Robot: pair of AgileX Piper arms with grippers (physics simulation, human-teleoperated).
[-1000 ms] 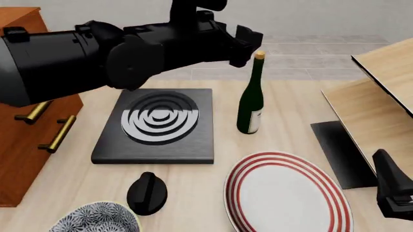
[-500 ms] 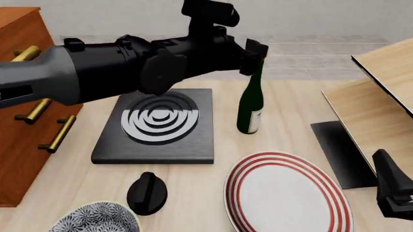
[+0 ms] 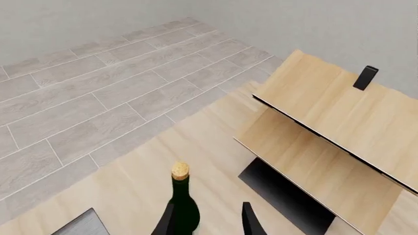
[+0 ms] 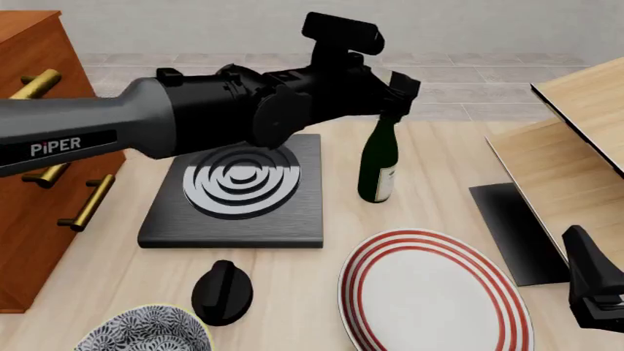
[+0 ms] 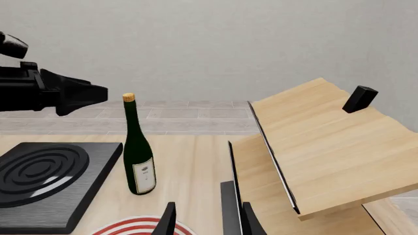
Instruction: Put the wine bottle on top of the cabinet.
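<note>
I have the left claw (image 3: pixel 207 220) level with the neck of the tall dark green glass wine bottle (image 4: pixel 378 162), fingers spread and gripping nothing, to take it high. The bottle stands upright mid-tabletop (image 4: pixel 429 157), right of the black hob (image 4: pixel 239 191). The reddish-brown wooden cabinet (image 4: pixel 34 168) waits far left. The right claw (image 5: pixel 207 215) idles open, empty.

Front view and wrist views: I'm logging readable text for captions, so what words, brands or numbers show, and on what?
"PiPER": white lettering on the left arm.
Wine bottle label: white, with marks too small to read in any view.
No other text shows.
</note>
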